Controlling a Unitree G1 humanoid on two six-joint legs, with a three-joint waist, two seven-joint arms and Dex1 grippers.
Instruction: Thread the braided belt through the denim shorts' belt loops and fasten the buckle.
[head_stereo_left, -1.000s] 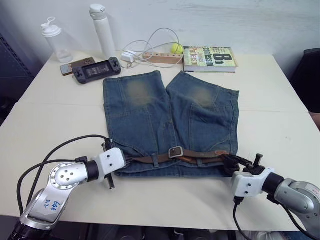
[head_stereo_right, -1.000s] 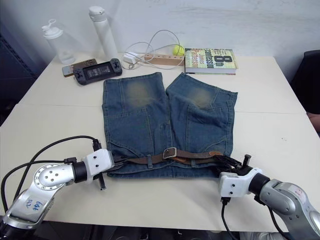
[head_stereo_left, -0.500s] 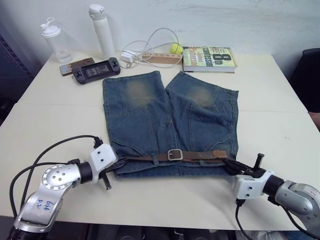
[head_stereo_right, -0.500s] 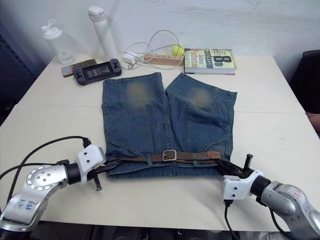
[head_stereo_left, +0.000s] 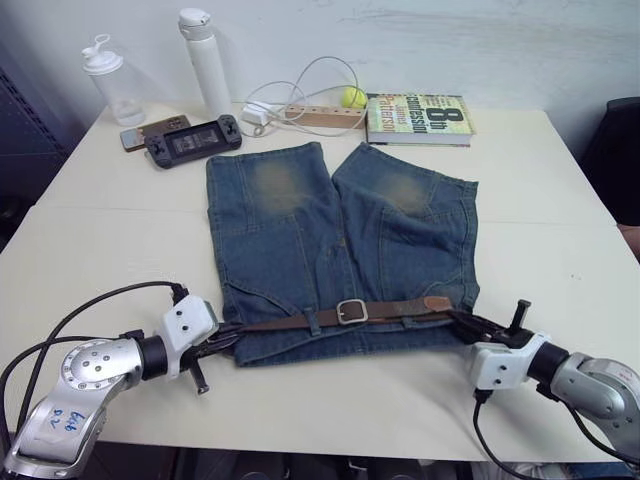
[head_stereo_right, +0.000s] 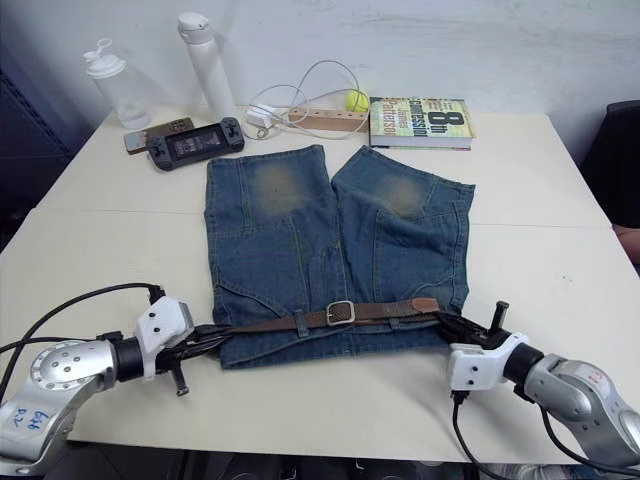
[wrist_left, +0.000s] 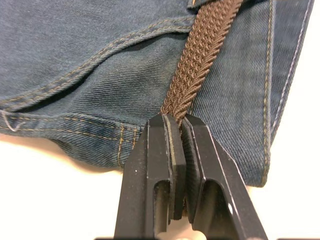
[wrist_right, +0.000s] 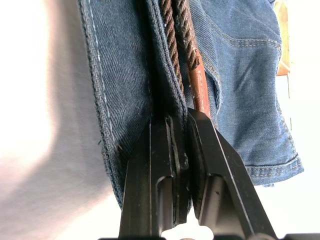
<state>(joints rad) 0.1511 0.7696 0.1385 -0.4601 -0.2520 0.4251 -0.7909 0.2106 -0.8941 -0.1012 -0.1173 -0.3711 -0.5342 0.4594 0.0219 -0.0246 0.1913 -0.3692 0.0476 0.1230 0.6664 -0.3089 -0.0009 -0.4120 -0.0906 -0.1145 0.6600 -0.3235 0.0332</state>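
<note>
Looking at your desk (head_stereo_left: 560, 210), the denim shorts (head_stereo_left: 340, 235) lie flat with the waistband toward you, and the braided belt (head_stereo_left: 300, 322) runs along that waistband from edge to edge. It passes under at least two belt loops (head_stereo_left: 313, 319), and the buckle (head_stereo_left: 351, 312) sits near the middle with the strap lying through its frame and the tan tip (head_stereo_left: 437, 303) laid out toward your right. So the threading looks largely done from here, and the buckle appears closed, though you can't make out whether the prong has actually seated in the weave.

Your left gripper (wrist_left: 178, 125) has its jaws clenched on the braided belt right at the left edge of the shorts. Your right gripper (wrist_right: 181, 122) is pinched on the belt together with the denim edge at the right end of the waistband, just beside the tan tip.

What's left, by my read: confirm the prong, check the outer loops, and let go.
</note>
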